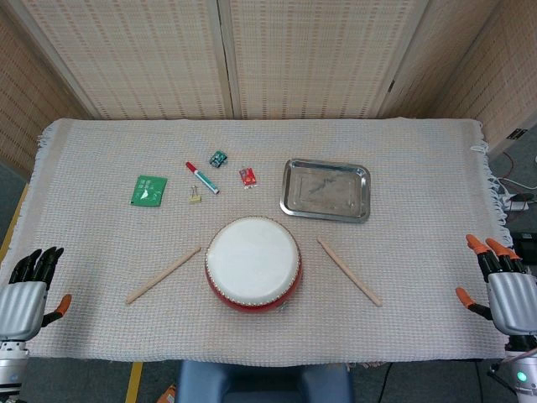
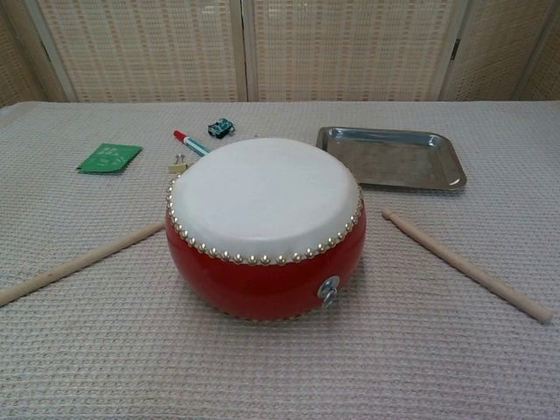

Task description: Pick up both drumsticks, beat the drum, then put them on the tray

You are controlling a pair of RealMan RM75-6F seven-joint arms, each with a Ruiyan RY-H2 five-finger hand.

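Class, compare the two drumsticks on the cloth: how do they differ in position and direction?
The left drumstick lies left of the drum, its far end pointing right; the right drumstick lies right of it, its far end pointing left. Both are plain wood, flat on the cloth, untouched by any hand.

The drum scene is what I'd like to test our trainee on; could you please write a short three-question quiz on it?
1. True or false: a drumstick lies on each side of the drum.
2. What lies in the tray? A) both sticks B) nothing C) the marker
3. What does the left hand hold?

Key: 1 true; 2 B; 3 nothing, like the right hand.
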